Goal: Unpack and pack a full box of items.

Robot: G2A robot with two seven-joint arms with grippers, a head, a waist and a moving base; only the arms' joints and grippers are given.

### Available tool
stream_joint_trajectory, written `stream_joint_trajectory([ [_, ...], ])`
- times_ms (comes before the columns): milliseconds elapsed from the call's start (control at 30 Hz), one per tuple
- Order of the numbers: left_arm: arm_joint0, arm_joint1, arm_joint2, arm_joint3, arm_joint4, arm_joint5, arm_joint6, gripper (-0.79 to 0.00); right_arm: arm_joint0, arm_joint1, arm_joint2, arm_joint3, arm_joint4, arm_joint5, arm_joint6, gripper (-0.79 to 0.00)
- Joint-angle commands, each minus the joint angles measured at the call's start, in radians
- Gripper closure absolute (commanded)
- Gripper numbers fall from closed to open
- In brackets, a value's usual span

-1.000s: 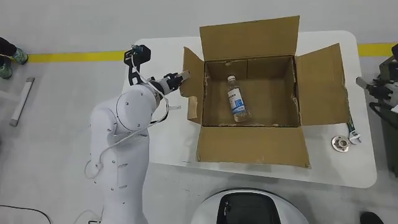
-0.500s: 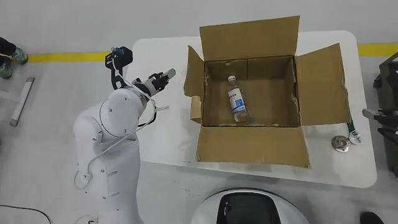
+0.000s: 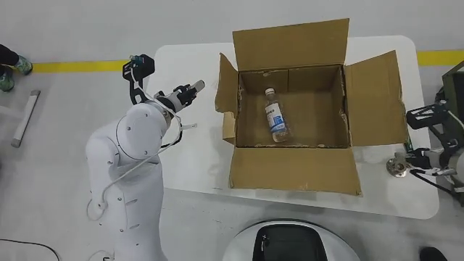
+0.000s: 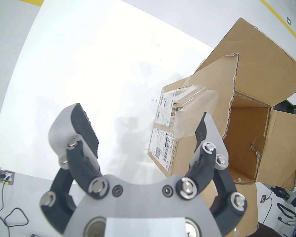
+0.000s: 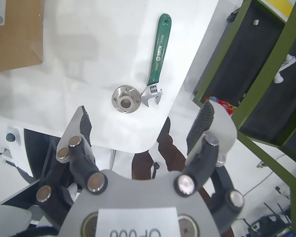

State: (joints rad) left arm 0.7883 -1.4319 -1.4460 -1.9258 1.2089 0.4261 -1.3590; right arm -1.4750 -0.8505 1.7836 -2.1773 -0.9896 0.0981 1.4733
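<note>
The left arm (image 3: 141,141) has drawn back from the cardboard box (image 3: 293,168) and has held since, left of its torn side flap over the table (image 3: 192,167). The right arm (image 3: 435,161) has swung in at the frame's right edge. Left jaws stand wide and empty. Right jaws are also wide and empty, above a metal flange (image 5: 125,99) just beside a green-handled wrench (image 5: 159,50). The top view shows a bottle (image 3: 275,118) lying inside the box. The left wrist view adds labels and clear tape on the flap.

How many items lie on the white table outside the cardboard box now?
2. A round silver metal flange lies near the white table's edge, past the brown cardboard box's flap; a green-handled adjustable wrench lies beside it. The spread flaps may hide others.
</note>
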Motion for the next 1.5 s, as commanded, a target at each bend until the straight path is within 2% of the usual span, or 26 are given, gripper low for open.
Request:
stream_joint_trajectory([
  [0,0.000,0.000,0.000,0.000,0.000,0.000,0.000,-0.785,0.008,0.000,-0.030,0.016,-0.012,-0.001,0.002,-0.662],
  [67,0.000,0.000,0.000,0.000,0.000,0.000,0.000,-0.785,0.015,-0.001,-0.050,0.027,-0.026,0.002,0.008,-0.579],
  [133,0.000,0.000,0.000,0.000,0.000,0.000,0.000,-0.785,0.018,-0.002,-0.067,0.035,-0.033,0.004,0.010,-0.443],
  [167,0.000,0.000,0.000,0.000,0.000,0.000,0.000,-0.785,0.018,-0.002,-0.076,0.036,-0.036,0.000,0.010,-0.443],
  [233,0.000,0.000,0.000,0.000,0.000,0.000,0.000,-0.785,0.018,-0.004,-0.084,0.045,-0.034,0.013,0.008,-0.366],
  [433,0.000,0.000,0.000,0.000,0.000,0.000,0.000,-0.785,0.008,-0.006,-0.091,0.069,-0.035,0.018,-0.009,-0.391],
  [467,0.000,0.000,0.000,0.000,0.000,0.000,0.000,-0.785,0.004,-0.007,-0.087,0.071,-0.035,0.022,-0.012,-0.425],
  [533,0.000,0.000,0.000,0.000,0.000,0.000,0.000,-0.785,-0.005,-0.009,-0.071,0.071,-0.024,0.043,-0.020,-0.591],
  [567,0.000,0.000,0.000,0.000,0.000,0.000,0.000,-0.785,-0.010,-0.009,-0.058,0.073,-0.020,0.052,-0.021,-0.708],
  [600,0.000,0.000,0.000,0.000,0.000,0.000,0.000,-0.785,-0.017,-0.010,-0.043,0.074,-0.015,0.065,-0.023,-0.767],
  [633,0.000,0.000,0.000,0.000,0.000,0.000,0.000,-0.785,-0.026,-0.010,-0.027,0.073,-0.011,0.077,-0.024,-0.714],
  [700,0.000,0.000,0.000,0.000,0.000,0.000,0.000,-0.785,-0.051,-0.012,0.000,0.076,0.000,0.089,-0.030,-0.677],
  [733,0.000,0.000,0.000,0.000,0.000,0.000,0.000,-0.785,-0.064,-0.012,0.010,0.079,-0.001,0.092,-0.035,-0.631],
  [767,0.000,0.000,0.000,0.000,0.000,0.000,0.000,-0.785,-0.077,-0.013,0.017,0.080,0.001,0.097,-0.040,-0.551],
  [800,0.000,0.000,0.000,0.000,0.000,0.000,0.000,-0.785,-0.087,-0.015,0.023,0.078,0.007,0.100,-0.046,-0.505],
  [867,0.000,0.000,0.000,0.000,0.000,0.000,0.000,-0.785,-0.102,-0.017,0.029,0.072,0.016,0.102,-0.064,-0.462],
  [900,0.000,0.000,0.000,0.000,0.000,0.000,0.000,-0.785,-0.106,-0.018,0.026,0.067,0.019,0.102,-0.072,-0.388],
  [1233,0.000,0.000,0.000,0.000,0.000,0.000,0.000,-0.785,-0.078,-0.025,-0.051,0.082,-0.004,0.121,-0.116,-0.345],
  [1467,0.000,0.000,0.000,0.000,0.000,0.000,0.000,-0.785,-0.047,-0.028,-0.088,0.109,-0.011,0.111,-0.113,-0.376],
])
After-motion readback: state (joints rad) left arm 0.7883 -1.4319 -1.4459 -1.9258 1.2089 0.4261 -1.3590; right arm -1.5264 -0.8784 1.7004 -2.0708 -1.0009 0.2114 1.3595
